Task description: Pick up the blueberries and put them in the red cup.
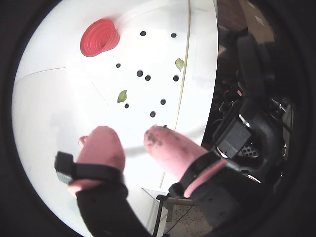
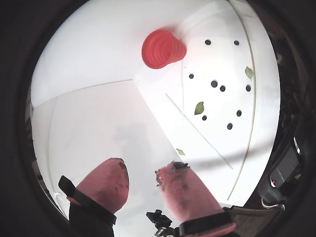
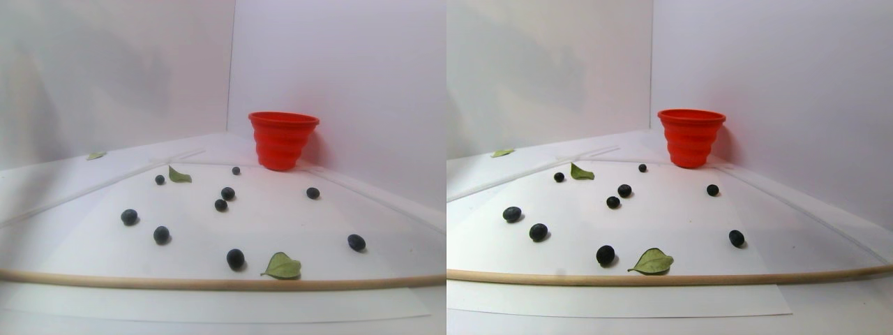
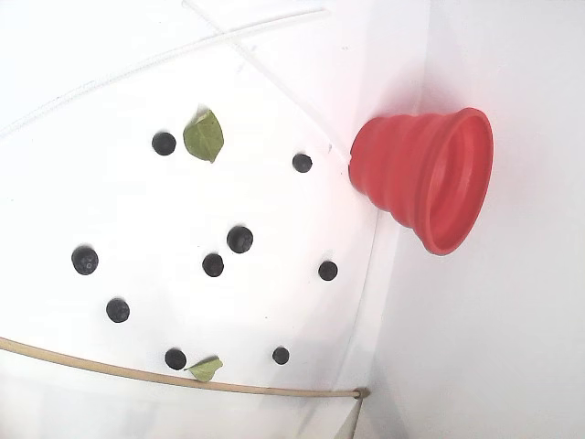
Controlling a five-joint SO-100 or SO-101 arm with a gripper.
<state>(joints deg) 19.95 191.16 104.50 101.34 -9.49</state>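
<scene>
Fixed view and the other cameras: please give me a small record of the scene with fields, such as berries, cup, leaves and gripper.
blueberries: nine, loose on the white sheet, none in the gripper
red cup: upright at the back corner, by the wall; inside partly visible
leaves: green, two among the berries, one more apart
wooden stick: thin, along the front edge of the sheet
gripper: open, pink fingertips with dark stains, above the table, holding nothing
task state: no berry picked yet
</scene>
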